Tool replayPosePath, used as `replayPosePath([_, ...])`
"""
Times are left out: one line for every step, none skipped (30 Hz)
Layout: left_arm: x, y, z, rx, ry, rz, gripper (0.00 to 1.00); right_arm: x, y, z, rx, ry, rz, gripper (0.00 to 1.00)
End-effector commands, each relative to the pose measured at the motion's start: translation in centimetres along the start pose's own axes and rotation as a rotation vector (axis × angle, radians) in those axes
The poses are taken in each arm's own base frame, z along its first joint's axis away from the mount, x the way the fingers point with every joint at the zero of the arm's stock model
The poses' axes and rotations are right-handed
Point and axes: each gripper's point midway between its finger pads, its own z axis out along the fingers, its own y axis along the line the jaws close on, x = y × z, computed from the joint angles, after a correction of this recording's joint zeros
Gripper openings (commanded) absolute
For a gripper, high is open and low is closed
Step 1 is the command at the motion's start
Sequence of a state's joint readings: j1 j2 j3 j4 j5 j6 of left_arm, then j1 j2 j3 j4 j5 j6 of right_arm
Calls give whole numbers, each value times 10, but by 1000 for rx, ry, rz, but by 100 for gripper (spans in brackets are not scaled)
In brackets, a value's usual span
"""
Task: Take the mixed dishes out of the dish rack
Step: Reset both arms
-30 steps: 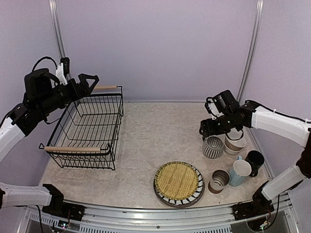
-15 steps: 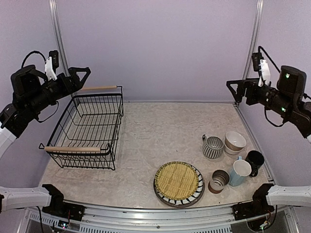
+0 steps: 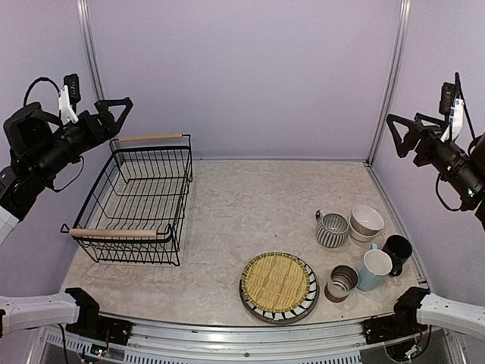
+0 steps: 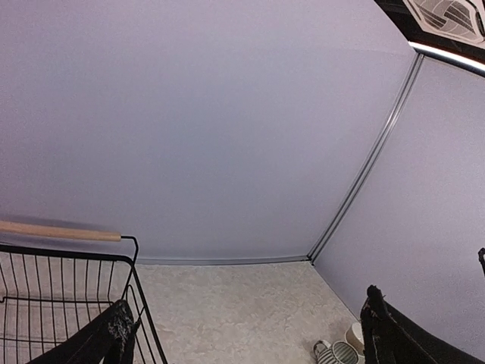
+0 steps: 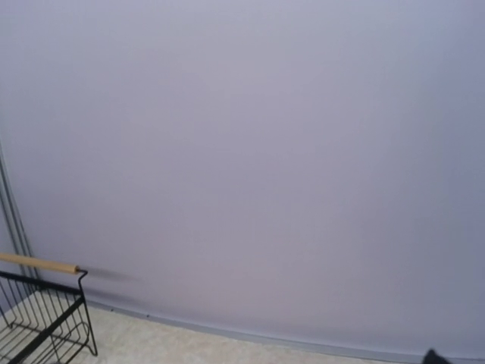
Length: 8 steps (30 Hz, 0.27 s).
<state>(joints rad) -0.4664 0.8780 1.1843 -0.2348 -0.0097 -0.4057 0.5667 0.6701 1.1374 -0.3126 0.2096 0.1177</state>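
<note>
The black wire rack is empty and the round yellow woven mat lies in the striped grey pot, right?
No. The black wire rack is empty, but the round yellow woven mat lies on the round striped plate; see top external view.

The pale mottled counter [image 3: 242, 205] holds a black wire basket [image 3: 114, 234] at left. A black-and-white striped plate [image 3: 261, 311] and grey-striped pot [image 3: 331, 230] sit right.
</note>
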Motion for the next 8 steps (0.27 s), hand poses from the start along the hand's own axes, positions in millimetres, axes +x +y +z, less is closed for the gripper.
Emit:
replayPosePath([-4, 1, -5, -2, -30, 9, 99, -8, -9, -5, 44, -49, 23, 100])
replayPosePath([-4, 1, -5, -3, -30, 9, 99, -7, -11, -4, 55, -47, 30, 100])
replayPosePath([-3, 1, -5, -3, -30, 9, 99, -7, -12, -4, 62, -45, 37, 100])
replayPosePath([-3, 1, -6, -2, -31, 8, 99, -6, -10, -4, 49, -41, 34, 100])
replayPosePath([-3, 1, -6, -1, -31, 8, 99, -1, -7, -2, 34, -32, 16, 100])
replayPosePath([-3, 0, -5, 0, -30, 6, 99, 1, -8, -1, 42, -26, 19, 100])
replayPosePath([-3, 1, -5, -2, -30, 5, 99, 1, -10, -1, 53, -27, 20, 100])
replayPosePath([-3, 1, -4, -1, -29, 4, 99, 1, -10, -2, 55, -32, 24, 100])
